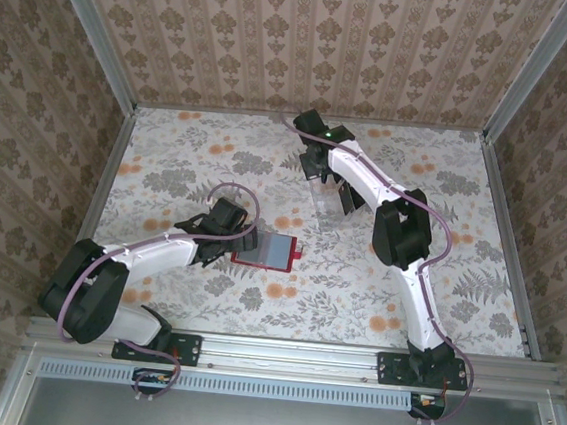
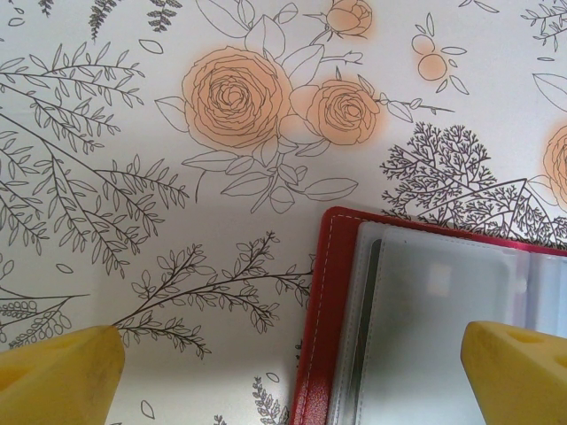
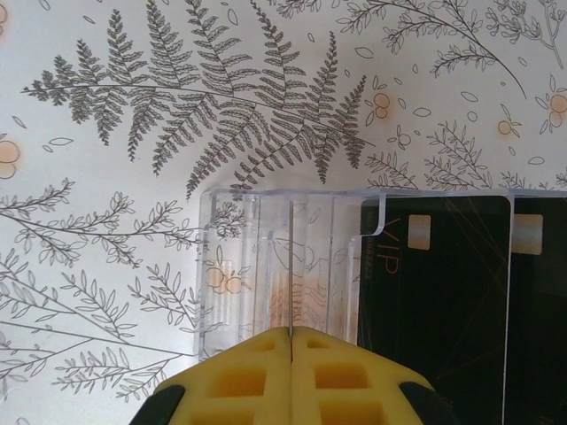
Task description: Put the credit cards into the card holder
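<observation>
The card holder point(image 1: 270, 251) lies open on the flowered table, red, with clear sleeves inside point(image 2: 443, 336). My left gripper point(image 1: 245, 237) hovers at its left end, open; its yellow fingertips point(image 2: 62, 376) straddle the red left border point(image 2: 321, 345) without touching it. At the far middle my right gripper point(image 1: 319, 174) is over a clear plastic stand point(image 3: 257, 266). Its yellow pads point(image 3: 257, 372) are shut on a thin credit card seen edge-on point(image 3: 291, 266), standing in the stand. Two more black credit cards point(image 3: 434, 301) lean at the stand's right, the front one marked VIP.
Aluminium rails and patterned walls point(image 1: 106, 175) close the table in on the left, back and right. The clear stand point(image 1: 332, 209) sits between my right gripper and the card holder. Bare flowered tabletop point(image 1: 219, 156) stretches to the left of the stand.
</observation>
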